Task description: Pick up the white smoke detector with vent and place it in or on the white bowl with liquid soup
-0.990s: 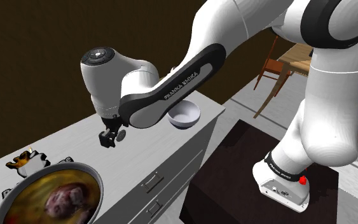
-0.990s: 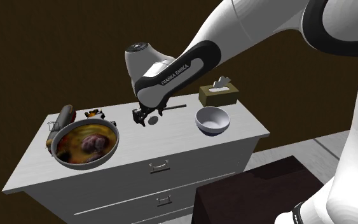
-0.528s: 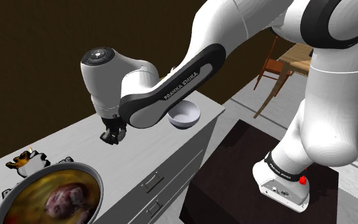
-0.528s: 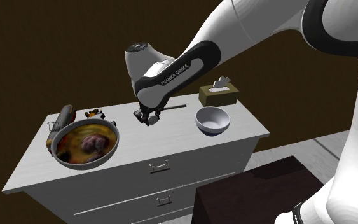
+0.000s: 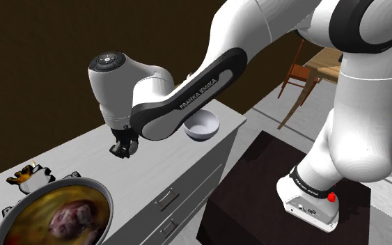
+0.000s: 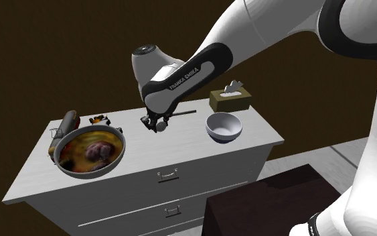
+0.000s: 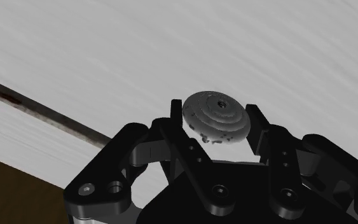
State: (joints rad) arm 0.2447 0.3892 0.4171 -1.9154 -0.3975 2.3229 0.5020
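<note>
Gripping the detector (image 7: 214, 121) edge to edge in the closed hand (image 5: 124, 147), low over the counter (image 6: 180, 144), roughly between the soup bowl (image 6: 90, 151) and an empty white bowl (image 6: 223, 127). Pinched across the rim, probably to keep the flat disc level and stop it twisting out. Held over bare counter, apart from both bowls, but with a thin dark rod lying nearby. Next, by judgement: lift straight up, then carry toward the soup bowl.

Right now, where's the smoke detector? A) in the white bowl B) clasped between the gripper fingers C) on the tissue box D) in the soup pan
B: the wrist view shows the grey round smoke detector clasped between the two black fingers of the gripper.
</note>
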